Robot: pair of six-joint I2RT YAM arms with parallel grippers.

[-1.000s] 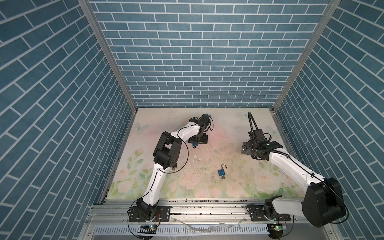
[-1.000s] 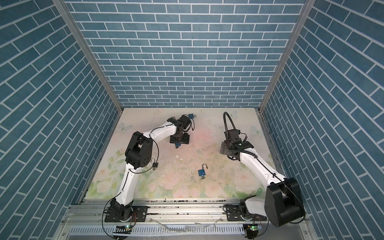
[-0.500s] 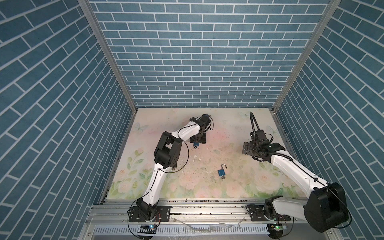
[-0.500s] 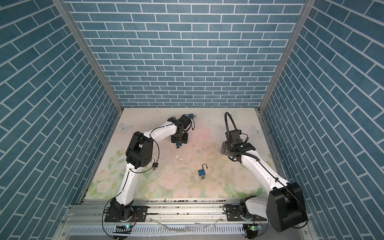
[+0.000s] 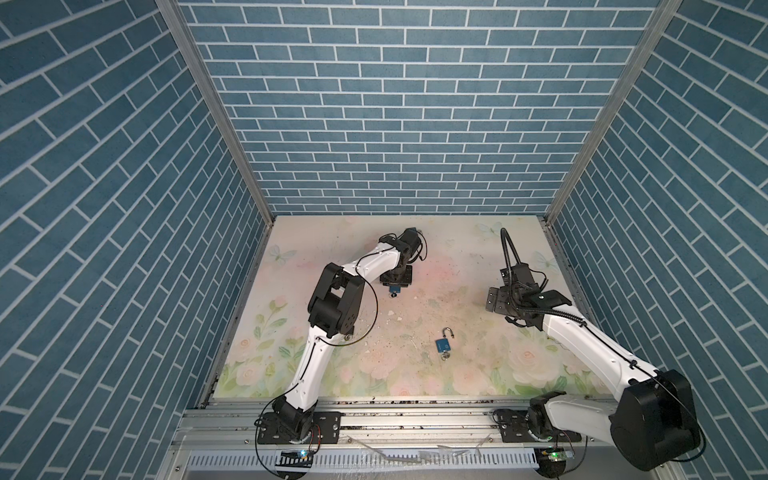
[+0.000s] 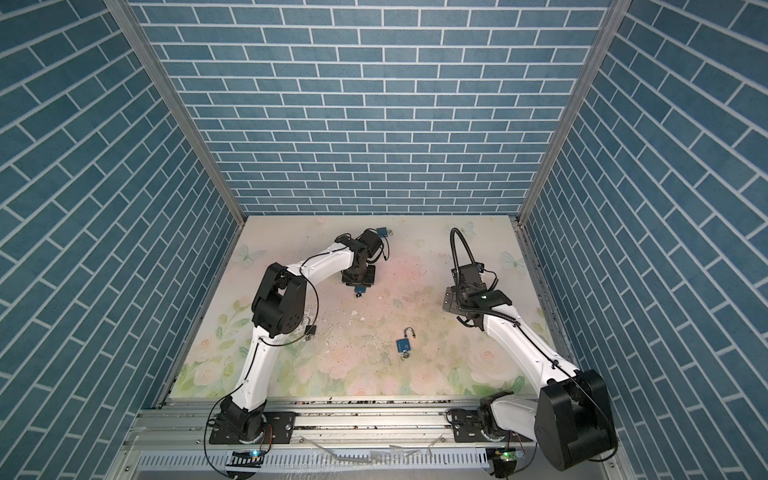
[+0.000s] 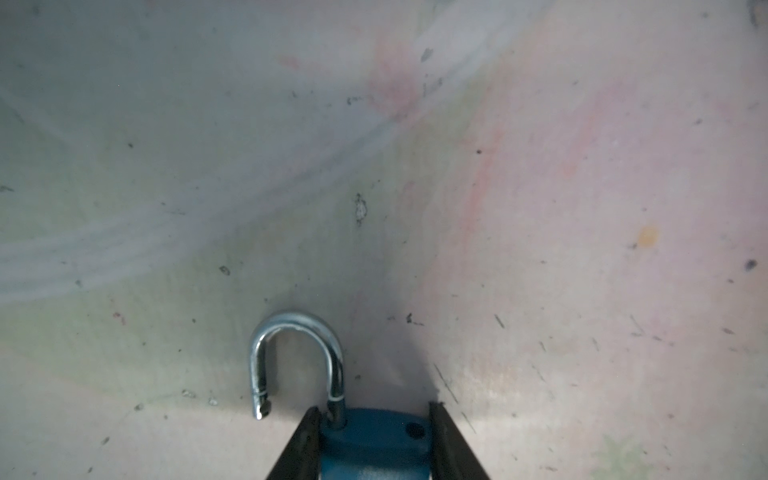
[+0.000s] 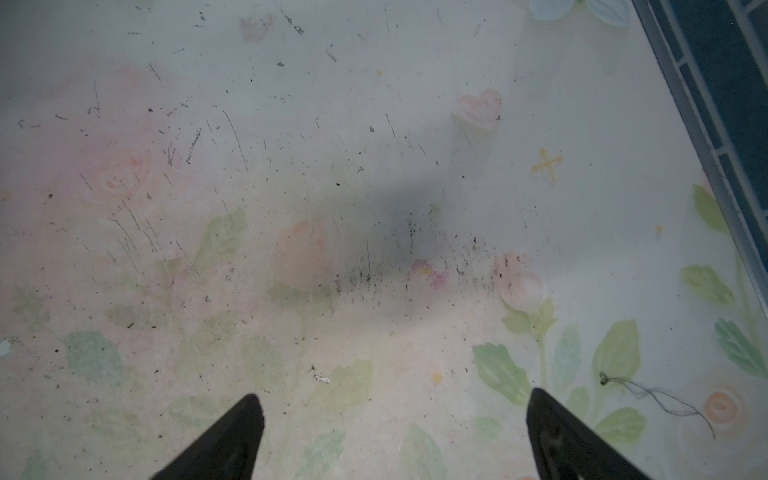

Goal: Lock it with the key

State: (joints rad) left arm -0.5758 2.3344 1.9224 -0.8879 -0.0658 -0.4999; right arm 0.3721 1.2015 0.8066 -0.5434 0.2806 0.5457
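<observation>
A blue padlock (image 7: 374, 444) with its silver shackle (image 7: 295, 332) swung open lies on the floral mat at the back middle. My left gripper (image 7: 374, 409) points down over it, both fingers pressed against the sides of the blue body. In both top views the lock body (image 5: 397, 287) shows just under the left gripper (image 5: 395, 279), with a key (image 5: 392, 294) sticking out of its near end. My right gripper (image 8: 392, 405) hangs open over bare mat on the right (image 5: 493, 300), nothing between its fingers.
A second blue padlock (image 5: 443, 345) with an open shackle and a key ring lies in the middle front. A third blue padlock (image 6: 381, 231) sits at the back behind the left arm. Blue brick walls (image 5: 124, 249) enclose the mat on three sides.
My left gripper's jaws have closed in onto the padlock body. The right arm has barely shifted and stays open.
</observation>
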